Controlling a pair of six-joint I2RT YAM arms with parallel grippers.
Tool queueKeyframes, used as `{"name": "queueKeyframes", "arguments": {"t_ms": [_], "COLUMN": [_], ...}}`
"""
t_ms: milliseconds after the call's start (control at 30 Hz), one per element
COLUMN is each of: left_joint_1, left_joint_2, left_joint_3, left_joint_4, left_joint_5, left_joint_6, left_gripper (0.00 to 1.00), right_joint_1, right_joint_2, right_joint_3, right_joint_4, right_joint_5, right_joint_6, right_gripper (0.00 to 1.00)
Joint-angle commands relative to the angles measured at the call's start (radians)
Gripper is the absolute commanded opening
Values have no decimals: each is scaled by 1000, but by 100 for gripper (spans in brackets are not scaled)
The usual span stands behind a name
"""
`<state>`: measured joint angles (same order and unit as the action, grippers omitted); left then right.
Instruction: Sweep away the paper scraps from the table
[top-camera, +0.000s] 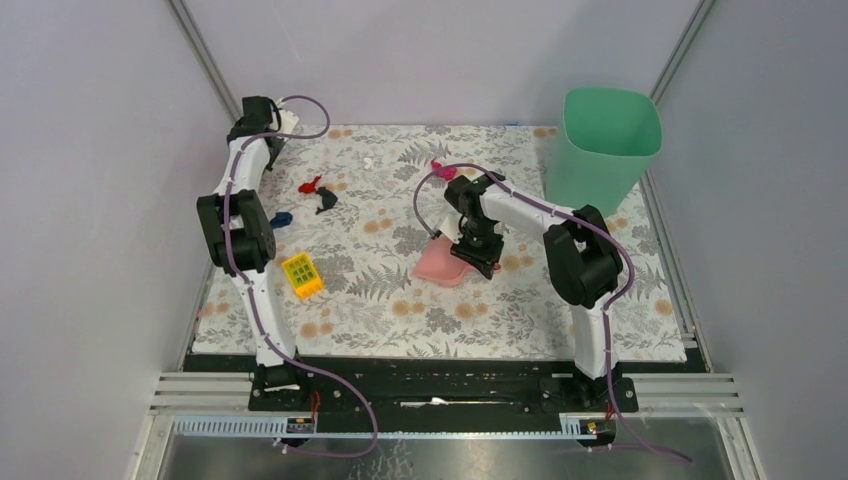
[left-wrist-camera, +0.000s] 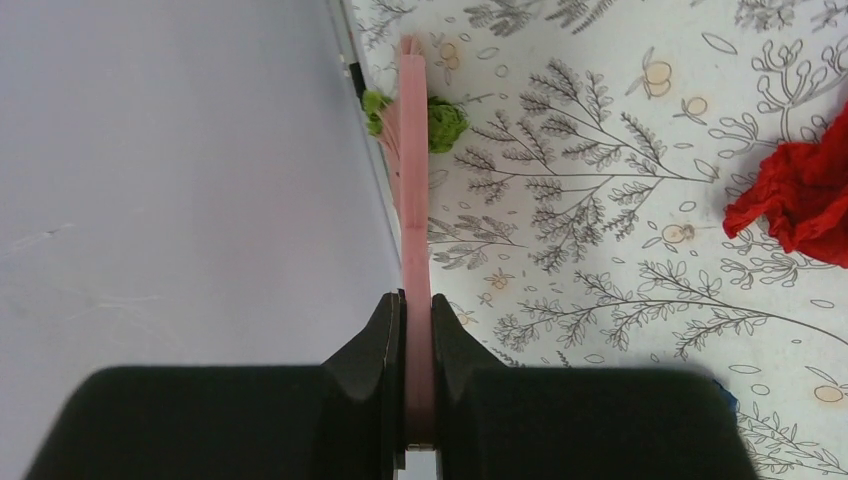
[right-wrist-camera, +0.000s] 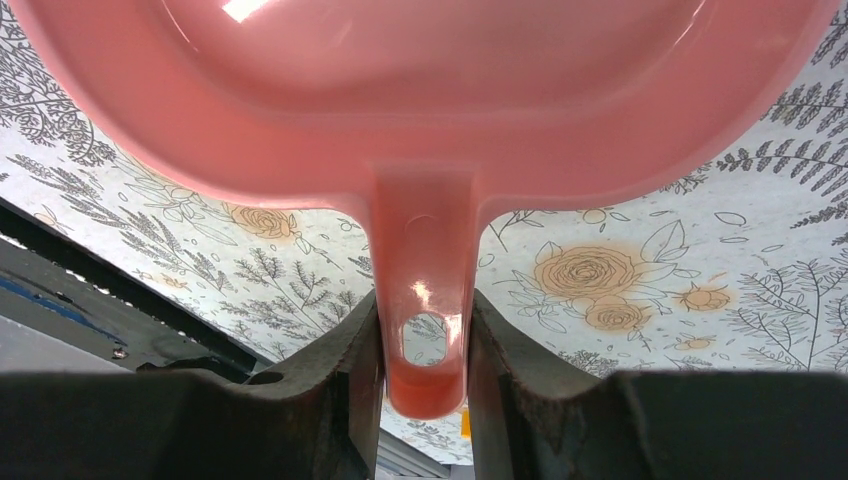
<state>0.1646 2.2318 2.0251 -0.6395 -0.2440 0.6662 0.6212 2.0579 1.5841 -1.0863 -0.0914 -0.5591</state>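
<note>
The left gripper (left-wrist-camera: 417, 305), at the desk's (top-camera: 400, 320) far-left corner, is clamped on a thin pink tool (left-wrist-camera: 412, 200). The paper scraps (top-camera: 310, 185) lie just near and right of it. The right gripper (right-wrist-camera: 425, 330) pinches the pink dustpan (right-wrist-camera: 430, 120) by its handle mid-desk.

Table (top-camera: 520, 310): leaf-patterned covering, both arm bases at its near edge. The left arm reaches to the far left corner, where the left gripper (top-camera: 284, 122) sits; its jaws are clamped on a thin pink tool. The right arm folds inward, and the right gripper (top-camera: 472, 256) meets the near-right edge of the pink dustpan (top-camera: 438, 265), which lies mid-table. Paper scraps, left of centre: red scrap (top-camera: 310, 185), dark scrap (top-camera: 326, 200) just beside it, blue scrap (top-camera: 282, 218) near the left arm, and magenta scrap (top-camera: 442, 171) farther right. A yellow brick (top-camera: 302, 275) lies near the left arm. A green bin (top-camera: 605, 145) stands at the far right corner.
</note>
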Motion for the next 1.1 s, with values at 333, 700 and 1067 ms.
{"name": "queueKeyframes", "arguments": {"t_ms": [333,700,1067], "left_joint_1": [-74,-199,-221], "left_joint_2": [-278,-401,-427], "left_joint_3": [-269,-254,-50], "left_joint_4": [-45,-320,-566], "left_joint_5": [173,424,727], "left_joint_6": [-68,-189,-244], "left_gripper": [0,0,0], "right_joint_1": [14,15,15], "right_joint_2": [0,51,22], "right_joint_3": [63,124,102], "right_joint_4": [9,10,9], "right_joint_5": [97,42,48], "right_joint_6": [37,59,64], "right_gripper": [0,0,0]}}
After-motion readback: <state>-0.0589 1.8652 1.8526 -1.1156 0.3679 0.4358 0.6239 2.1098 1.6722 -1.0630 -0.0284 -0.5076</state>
